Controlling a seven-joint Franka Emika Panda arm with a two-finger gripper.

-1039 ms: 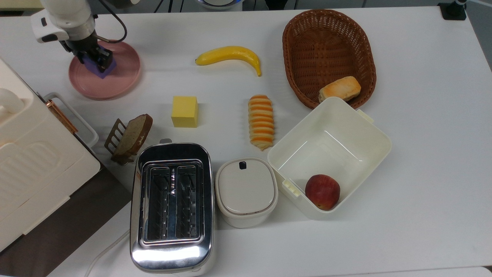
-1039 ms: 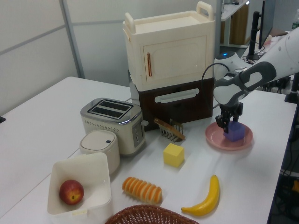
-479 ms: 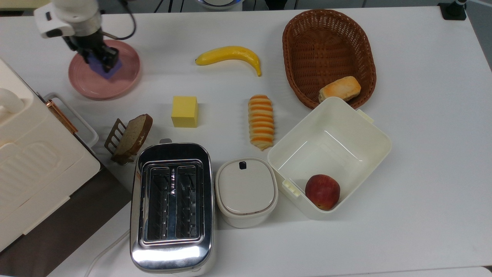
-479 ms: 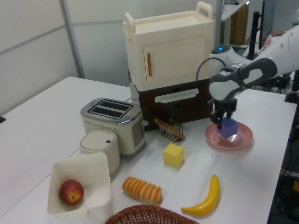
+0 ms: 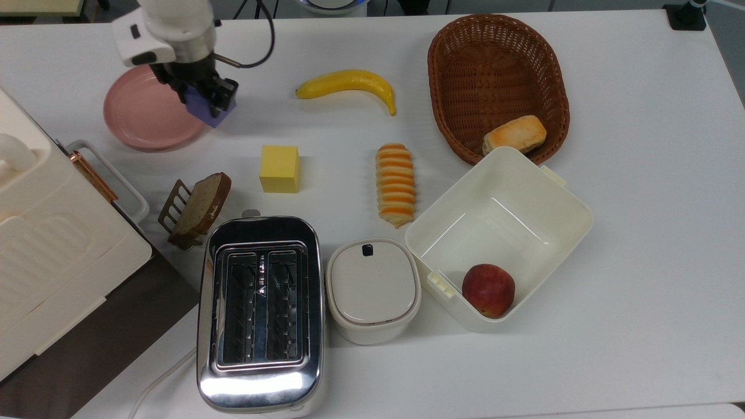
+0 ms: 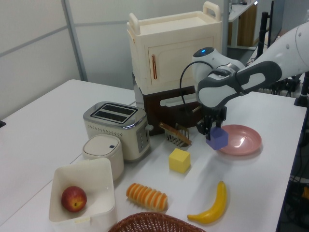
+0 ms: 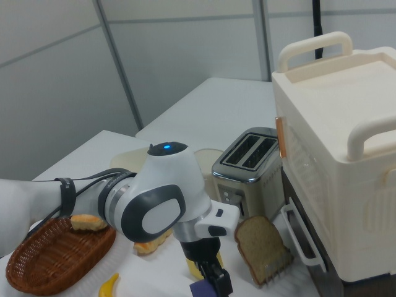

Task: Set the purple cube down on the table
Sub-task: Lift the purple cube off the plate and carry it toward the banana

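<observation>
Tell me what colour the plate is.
Pink; the plate shows best in the top view.

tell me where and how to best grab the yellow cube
Grip the yellow cube across two opposite flat side faces, coming straight down from above. It sits flat and upright on the table with open space on all sides, the bread slice and toaster standing apart, so the top approach looks clear.

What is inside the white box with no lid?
A red apple lies in one corner of the box. The rest of its floor is bare. In the left view its wall hides part of the inside.
</observation>
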